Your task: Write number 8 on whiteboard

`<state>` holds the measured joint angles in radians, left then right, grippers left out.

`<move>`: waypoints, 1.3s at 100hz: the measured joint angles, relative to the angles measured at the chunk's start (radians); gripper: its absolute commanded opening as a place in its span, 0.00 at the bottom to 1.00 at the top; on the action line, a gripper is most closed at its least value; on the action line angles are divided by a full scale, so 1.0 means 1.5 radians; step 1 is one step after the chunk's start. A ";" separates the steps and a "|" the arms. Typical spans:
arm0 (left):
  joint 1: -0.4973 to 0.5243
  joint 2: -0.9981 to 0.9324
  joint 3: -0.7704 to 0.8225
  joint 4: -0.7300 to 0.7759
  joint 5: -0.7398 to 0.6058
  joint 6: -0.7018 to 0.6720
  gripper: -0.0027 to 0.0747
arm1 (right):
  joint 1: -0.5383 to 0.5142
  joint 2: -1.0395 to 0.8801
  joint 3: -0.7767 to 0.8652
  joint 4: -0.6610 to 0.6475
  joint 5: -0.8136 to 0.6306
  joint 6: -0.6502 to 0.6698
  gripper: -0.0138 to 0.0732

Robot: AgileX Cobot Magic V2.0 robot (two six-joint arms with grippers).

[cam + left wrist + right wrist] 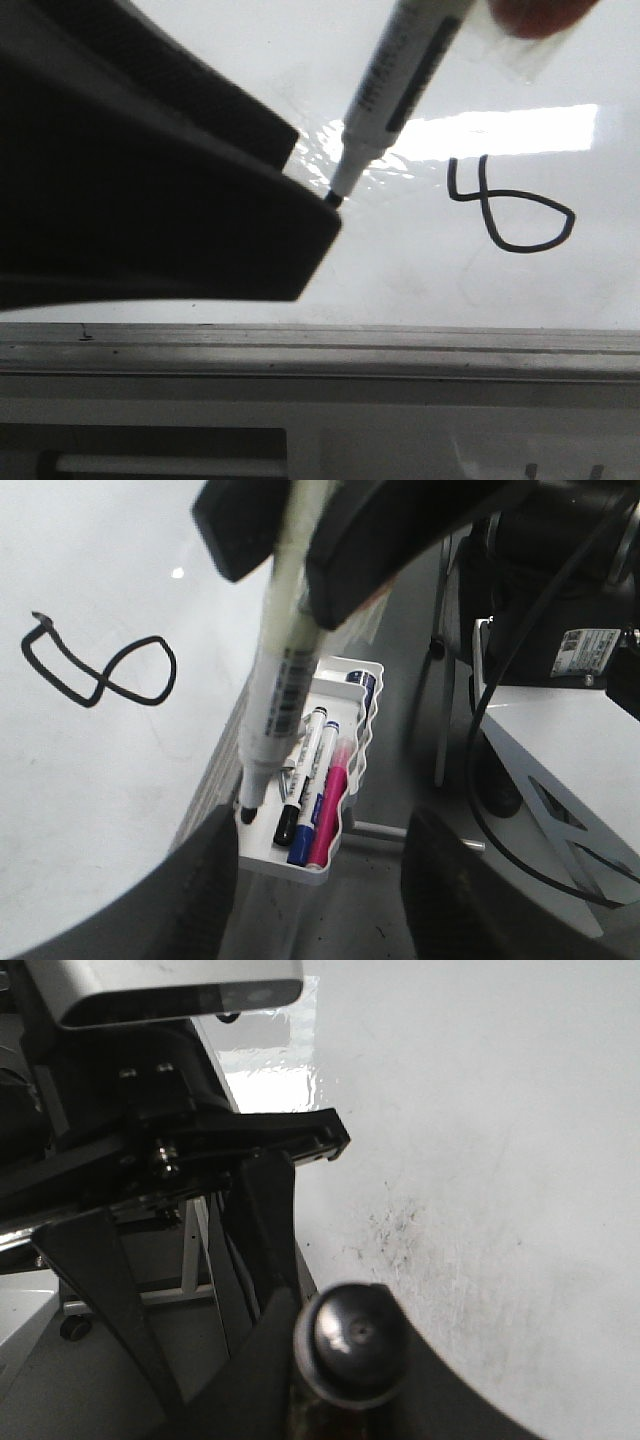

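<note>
The number 8 (512,205) is drawn in black on the whiteboard (420,270); it also shows in the left wrist view (100,670). My right gripper (350,1345) is shut on a white marker (395,85), seen end-on in the right wrist view. In the left wrist view its pads (350,540) clamp the marker (275,680), which points down with its black tip (247,813) uncapped. The tip is left of the 8, apart from it. My left gripper (320,900) is open and empty, with the marker tip between its spread fingers (150,190).
A white tray (352,670) beside the board holds black (298,790), blue (312,815) and pink (338,800) markers. A grey metal rail (320,350) edges the board. A grey speckled smudge (400,1230) marks the board. Stand legs and cables lie past the tray.
</note>
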<state>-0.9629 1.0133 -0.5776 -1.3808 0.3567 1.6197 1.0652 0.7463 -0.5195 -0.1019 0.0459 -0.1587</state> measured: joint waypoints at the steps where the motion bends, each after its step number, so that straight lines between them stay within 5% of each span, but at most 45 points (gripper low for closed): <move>1: 0.000 0.001 0.000 -0.008 0.000 0.004 0.48 | 0.000 0.000 0.000 0.000 -0.001 0.000 0.11; 30: 0.000 0.003 0.000 -0.127 -0.010 0.122 0.48 | 0.000 0.000 0.000 0.011 -0.007 0.000 0.10; 57: 0.000 0.028 -0.001 -0.136 -0.011 0.132 0.33 | 0.022 0.000 0.000 0.025 -0.008 0.000 0.08; 86: -0.003 0.032 -0.002 -0.140 0.014 0.133 0.30 | 0.071 0.006 0.000 0.027 -0.012 -0.002 0.08; 108: -0.004 0.032 -0.002 -0.140 0.029 0.133 0.09 | 0.072 0.006 0.000 0.027 -0.014 -0.004 0.08; 130: -0.004 0.033 -0.002 -0.140 0.039 0.133 0.11 | 0.074 0.006 0.000 0.027 -0.008 -0.004 0.08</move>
<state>-0.9685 1.0626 -0.5800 -1.5914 0.4151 1.8195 1.1756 0.7549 -0.5195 -0.0619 0.0341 -0.1644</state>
